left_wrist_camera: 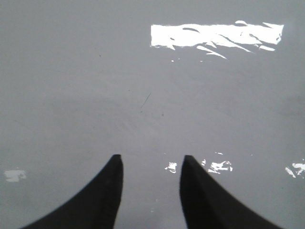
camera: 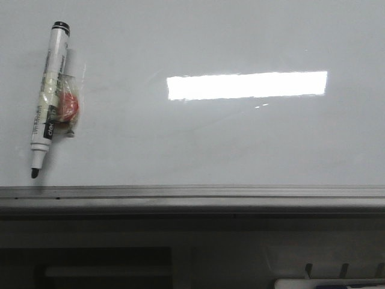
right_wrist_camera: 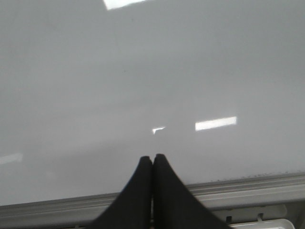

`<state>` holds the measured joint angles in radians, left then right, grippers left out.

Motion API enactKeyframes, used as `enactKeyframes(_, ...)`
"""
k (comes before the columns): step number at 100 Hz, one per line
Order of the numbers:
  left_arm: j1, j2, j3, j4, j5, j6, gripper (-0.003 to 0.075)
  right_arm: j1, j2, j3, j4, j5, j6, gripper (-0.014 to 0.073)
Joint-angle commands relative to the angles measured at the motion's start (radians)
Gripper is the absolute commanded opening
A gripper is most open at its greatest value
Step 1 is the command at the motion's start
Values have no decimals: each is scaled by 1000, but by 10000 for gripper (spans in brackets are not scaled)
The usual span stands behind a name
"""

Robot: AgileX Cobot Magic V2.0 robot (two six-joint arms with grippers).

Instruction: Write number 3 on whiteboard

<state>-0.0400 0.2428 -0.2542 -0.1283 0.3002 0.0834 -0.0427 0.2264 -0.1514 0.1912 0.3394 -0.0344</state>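
Note:
The whiteboard (camera: 228, 138) fills the front view, glossy and pale, with a bright rectangular light reflection and a grey edge rail (camera: 192, 195) along its near side. No number 3 shows on it. A white marker pen (camera: 48, 99) with a black tip lies at the board's left, uncapped, tip toward the rail. Neither gripper appears in the front view. My left gripper (left_wrist_camera: 151, 160) is open over bare board surface with nothing between its fingers. The right gripper (right_wrist_camera: 152, 157) is shut on nothing, above the board near its rail (right_wrist_camera: 238, 191).
A small clear wrapper with something red inside (camera: 67, 103) lies against the marker. Below the rail is a dark recess with a white tray edge (camera: 325, 283) at the lower right. A faint thin scratch (left_wrist_camera: 145, 100) marks the surface in the left wrist view.

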Motion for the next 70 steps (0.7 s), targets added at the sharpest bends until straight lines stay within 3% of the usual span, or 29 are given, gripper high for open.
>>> enactKeyframes(1, -9, 25, -35, -19, -127, -8, 399, 19, 20, -36, 34, -55, -3, -62)
enactKeyframes(17, -33, 40, -35, -19, -161, 24, 373, 21, 20, -47, 122, -63, -3, -62)
enactKeyframes(30, -104, 59, -39, -22, -176, 52, 366, 21, 20, -98, 120, 34, -20, -62)
enactKeyframes(51, -325, 110, -74, -99, -196, 52, 369, 21, 20, -137, 120, 106, -176, -62)
enactKeyframes(70, -559, 236, -83, -99, -226, 52, 369, 21, 20, -139, 120, 107, -190, -62)
